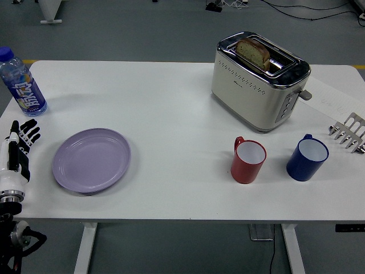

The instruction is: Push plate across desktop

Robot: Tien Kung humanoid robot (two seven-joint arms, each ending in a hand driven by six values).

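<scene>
Head view: white, smooth desk (171,114) with rounded corners, carried on white legs, over a grey floor. 1 plate (92,160), round, shallow and matte lilac, lies flat on the left part of the desk, near the front edge. 1 robot hand, the left robot hand (17,154), hovers at the left edge of the desk just beside the plate, apart from it; its black-and-white segmented fingers (27,133) are extended and slightly spread, pointing away from the camera, and hold nothing. The right robot hand is out of view.

1 bottle (21,84) of clear plastic, with a blue cap and a blue label, stands upright at the far left corner of the desk, beyond the left robot hand. 1 toaster (259,83), a boxy cream body with a polished metal top and a row of small perforations along its side, stands at the far right centre; 1 slice of brown bread (254,53) sticks up out of 1 of its 2 slots. 2 cups stand upright, side by side but apart, in front of the toaster: 1 red cup (248,161) and 1 blue cup (307,158), both cylindrical, glossy, white inside, each with a handle turned toward the far left. 1 metal rack (348,132) with prongs shows at the right edge, partly cut off.
</scene>
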